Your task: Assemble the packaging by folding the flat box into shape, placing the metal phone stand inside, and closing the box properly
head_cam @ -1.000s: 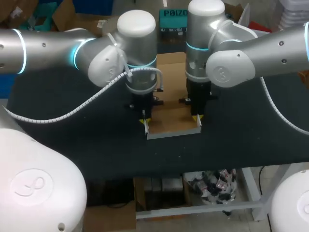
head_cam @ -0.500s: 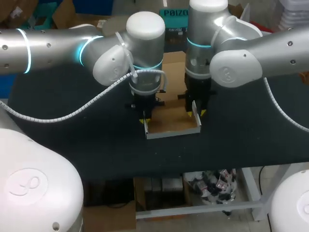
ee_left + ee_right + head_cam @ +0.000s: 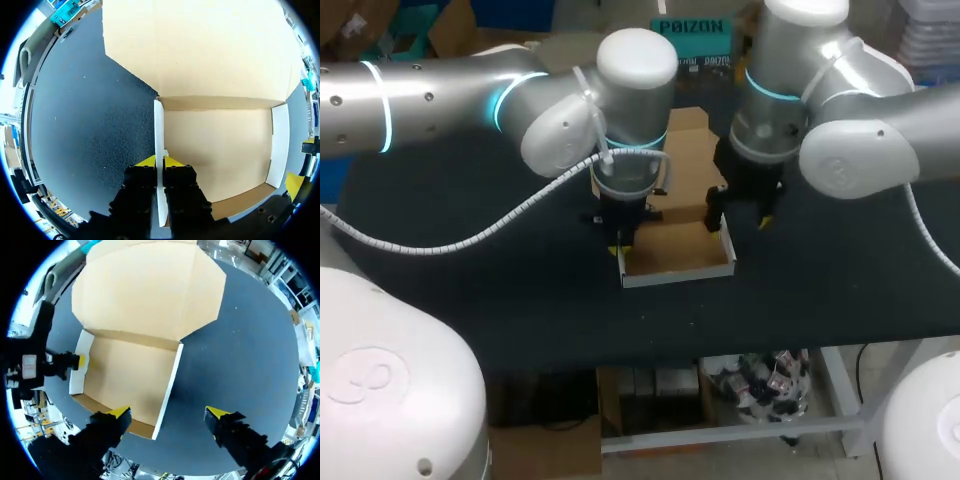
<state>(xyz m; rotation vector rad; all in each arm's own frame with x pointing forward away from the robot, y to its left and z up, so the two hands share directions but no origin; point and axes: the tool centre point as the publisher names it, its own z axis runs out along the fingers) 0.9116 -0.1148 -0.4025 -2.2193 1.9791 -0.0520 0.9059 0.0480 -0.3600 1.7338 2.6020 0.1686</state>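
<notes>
The cardboard box (image 3: 675,250) lies partly folded at the table's middle, its side walls upright and its wide lid flap (image 3: 685,150) flat behind it. My left gripper (image 3: 620,243) is shut on the left side wall (image 3: 159,135), which runs upright between its yellow tips (image 3: 159,162). My right gripper (image 3: 740,212) hangs open over the right side wall (image 3: 167,390). That wall stands between the spread fingertips (image 3: 169,412) and touches neither. The box floor (image 3: 127,375) is bare. No metal phone stand shows in any view.
A teal box (image 3: 692,40) stands at the table's back edge behind the lid flap. Dark table mat (image 3: 470,260) lies bare left and right of the box. The table's front edge runs well in front of the box's front wall (image 3: 680,278).
My right gripper has opened, let go of the right side wall and drawn up and to the right. My left gripper keeps its hold on the left wall.
</notes>
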